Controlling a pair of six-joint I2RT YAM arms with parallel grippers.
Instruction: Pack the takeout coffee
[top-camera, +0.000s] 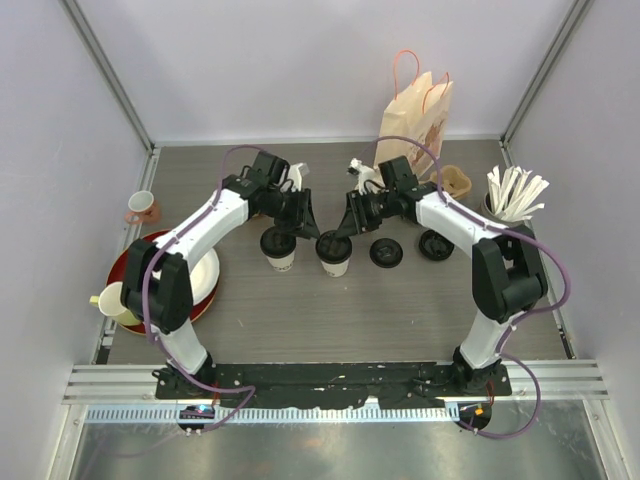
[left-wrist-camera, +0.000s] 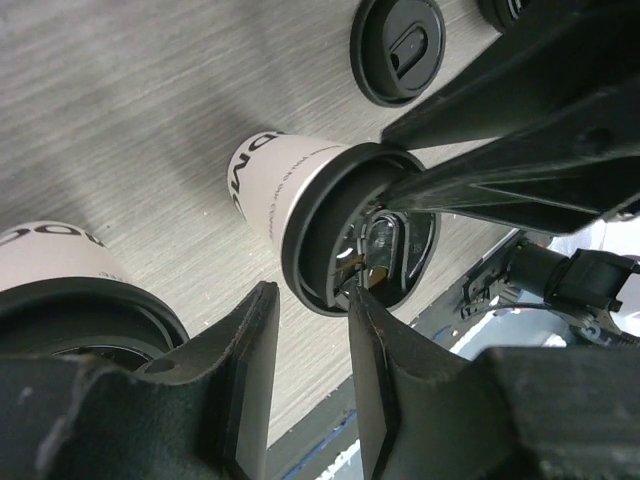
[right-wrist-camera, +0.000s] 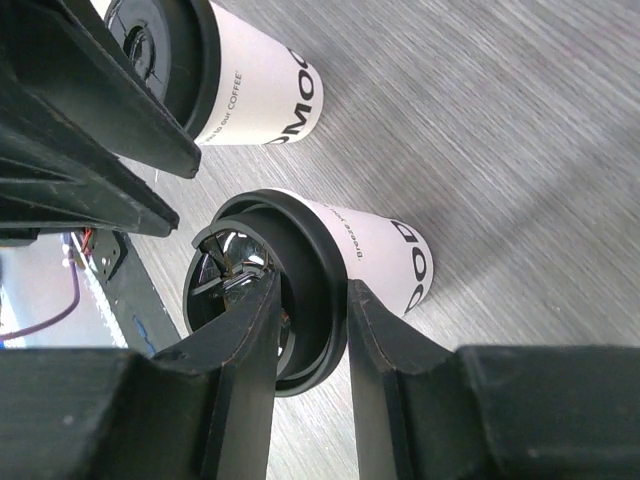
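Both takeout cups stand upright on the bench (top-camera: 400, 310), side by side near its middle, each capped with a black lid. The left cup (top-camera: 281, 256) stands just left of the left tool's fingertips, and the right cup (right-wrist-camera: 375, 255) directly below the right tool (right-wrist-camera: 312, 290). The two tools face each other from above, close together but apart. In the right wrist view, the right tool straddles the rim of the right lid (right-wrist-camera: 318, 262). One finger sits inside the recessed top and the other against the outer edge, so the narrow gap between the jaws is filled by the rim. The right tool is therefore closed on the lid rim at a narrow setting. In the left wrist view, the left tool stands at a narrow opening with only bare bench and the edge of the right lid visible between its fingers, so it holds nothing. The left lid (left-wrist-camera: 90, 310) lies beside and below the outer finger, outside the jaws. Whether that finger touches the lid cannot be determined. Two loose lids (top-camera: 386, 251) (top-camera: 436, 245) lie flat on the bench just to the right of the right cup. A paper bag (top-camera: 415, 115) stands upright at the far edge, behind the right arm.
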